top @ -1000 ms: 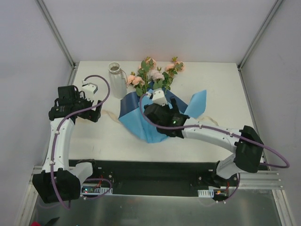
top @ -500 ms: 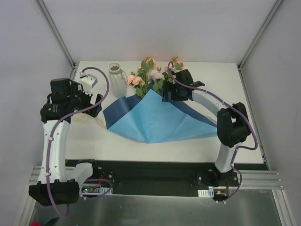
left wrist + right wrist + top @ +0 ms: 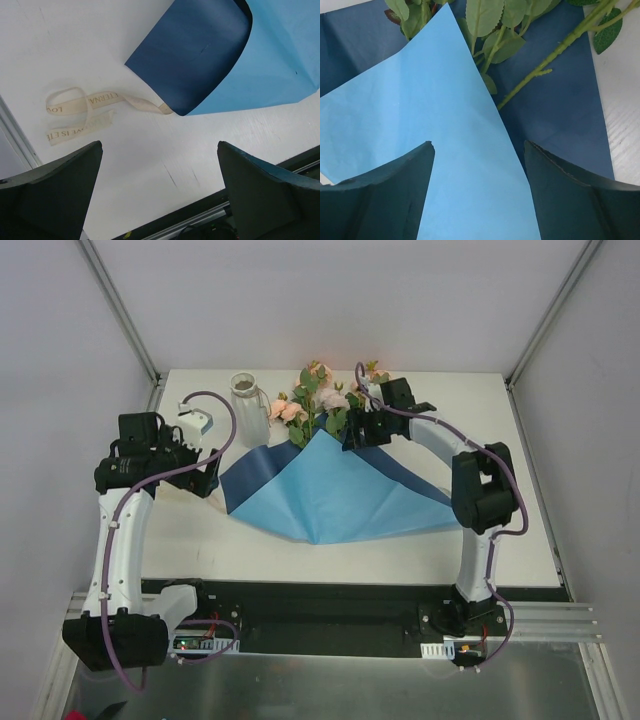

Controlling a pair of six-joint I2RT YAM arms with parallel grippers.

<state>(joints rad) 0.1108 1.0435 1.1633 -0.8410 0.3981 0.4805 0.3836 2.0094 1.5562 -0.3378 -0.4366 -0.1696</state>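
The left fingers (image 3: 205, 478) are spread wide and hold nothing. They hang over bare table (image 3: 150, 175), and in the left wrist view one finger sits at each lower corner. A cream ribbon (image 3: 85, 107) with printed letters lies looped on the table ahead of the left-hand finger. One end of it runs up to the curled corner of the blue paper (image 3: 330, 490) and touches it. That corner shows its dark underside and lies ahead of the gap, towards the right-hand finger.

The right fingers (image 3: 356, 433) are also parted and empty. They hover just over the peak of the paper, where the light blue face folds over the dark one. In the right wrist view the light sheet fills the gap between the fingers. The green stems and leaves of the flowers (image 3: 320, 400) lie on the dark sheet just beyond the tips. Whether the tips touch the paper cannot be told.

The paper lies flat on the table between the two arms, with the pink blooms past its far point. A jar (image 3: 245, 397) stands upright beside the blooms, beyond the left fingers.
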